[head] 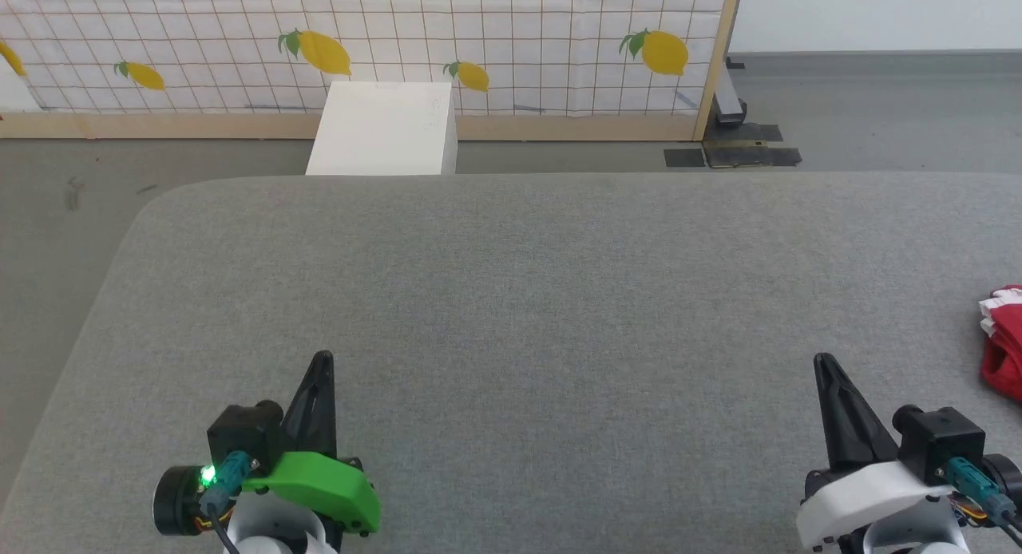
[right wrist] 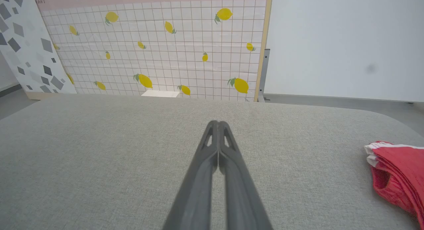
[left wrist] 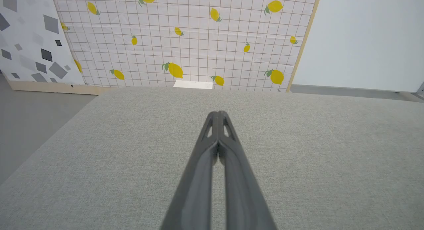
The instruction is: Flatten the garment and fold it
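Note:
The garment (head: 1004,342), bright red with white trim bands, lies bunched up at the far right edge of the grey table (head: 527,298); the right wrist view shows the garment (right wrist: 400,172) at its lower right, cut off by the frame. My right gripper (head: 823,362) is shut and empty, a short way left of the garment, over the table's near right part. My left gripper (head: 322,358) is shut and empty over the near left part. In each wrist view the gripper (left wrist: 218,113) (right wrist: 218,123) has its dark fingers pressed together above bare fabric.
A white box (head: 385,128) stands on the floor behind the table's far edge. Behind it rises a lemon-patterned grid screen (head: 399,43) in a wooden frame. The table's left far corner (head: 160,211) is rounded, with grey floor (head: 56,219) beyond.

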Controlling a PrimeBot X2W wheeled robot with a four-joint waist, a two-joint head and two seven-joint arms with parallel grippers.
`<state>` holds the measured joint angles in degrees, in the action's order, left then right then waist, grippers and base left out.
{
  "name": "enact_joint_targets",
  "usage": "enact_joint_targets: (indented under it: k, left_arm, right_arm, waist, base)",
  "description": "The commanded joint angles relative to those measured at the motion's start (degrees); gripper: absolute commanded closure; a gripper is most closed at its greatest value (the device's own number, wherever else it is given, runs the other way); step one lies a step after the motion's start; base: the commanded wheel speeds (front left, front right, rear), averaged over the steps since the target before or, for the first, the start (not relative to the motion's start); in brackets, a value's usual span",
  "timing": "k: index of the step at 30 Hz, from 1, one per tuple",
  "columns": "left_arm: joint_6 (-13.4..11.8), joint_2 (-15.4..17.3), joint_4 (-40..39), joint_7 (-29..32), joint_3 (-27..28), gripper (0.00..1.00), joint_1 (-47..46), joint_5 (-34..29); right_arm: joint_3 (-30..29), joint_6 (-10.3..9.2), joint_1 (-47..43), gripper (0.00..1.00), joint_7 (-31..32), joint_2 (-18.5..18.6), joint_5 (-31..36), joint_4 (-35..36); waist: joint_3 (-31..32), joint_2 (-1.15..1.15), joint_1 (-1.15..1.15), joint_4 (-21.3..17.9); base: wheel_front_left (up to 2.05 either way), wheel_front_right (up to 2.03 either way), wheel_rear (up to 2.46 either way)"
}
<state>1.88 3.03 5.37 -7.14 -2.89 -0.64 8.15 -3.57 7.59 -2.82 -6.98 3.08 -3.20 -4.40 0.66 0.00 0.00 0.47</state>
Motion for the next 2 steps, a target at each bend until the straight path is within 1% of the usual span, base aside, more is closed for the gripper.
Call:
enact_joint_targets:
  k: [1, 2]
  left_arm:
    - [-0.3, -0.1, -0.4, 0.3, 0.2, 1.00, 0.3, -0.9]
    - [-0.3, -0.1, -0.5, 0.4, 0.3, 1.00, 0.3, -1.0]
  right_arm:
    - [0.3, -0.05, 1.1, 1.00, 0.4, -0.1, 0.6, 0.7]
    - [0.4, -0.05, 1.2, 1.00, 0.5, -0.1, 0.6, 0.7]
  waist:
    - [0.0, 0.00, 0.00, 0.0]
    - [0.0, 0.00, 0.00, 0.0]
  base:
    - [0.00, 0.00, 0.00]
    - [0.00, 0.00, 0.00]
